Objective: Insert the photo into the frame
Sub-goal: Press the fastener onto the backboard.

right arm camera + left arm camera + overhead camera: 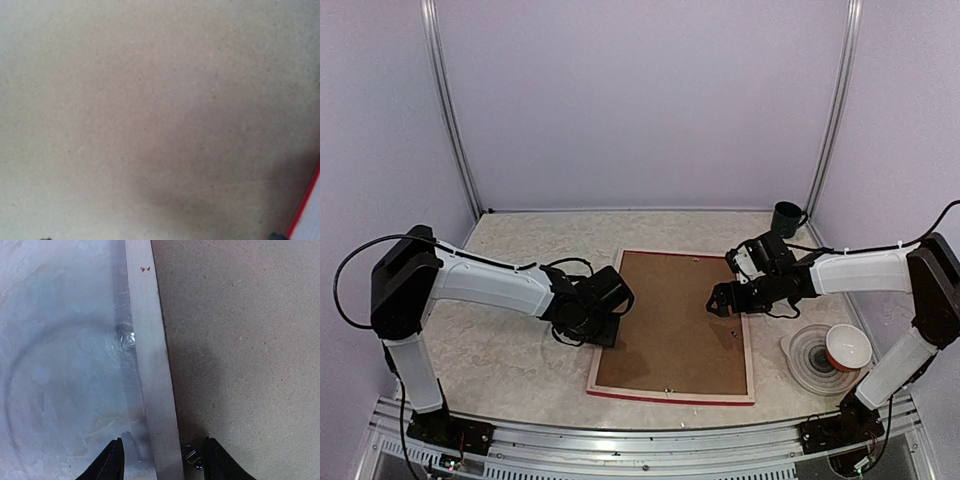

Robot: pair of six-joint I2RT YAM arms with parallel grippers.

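The frame (670,392) lies face down in the middle of the table, pale wood back up, with a red edge along the front. A plain brown backing board (675,320) fills it. The photo is out of view. My left gripper (610,332) is at the frame's left rail (155,370). It is open (166,462), one finger on each side of the rail, touching neither. My right gripper (718,302) hovers low over the board's right part (150,110), open with nothing in it. The frame's red edge (306,212) shows at that view's corner.
A small metal clip (193,457) sits on the board by the rail, next to my left gripper's right finger. A dark green cup (786,218) stands at the back right. A red-and-white cup (847,347) rests on clear dishes (812,362) right of the frame.
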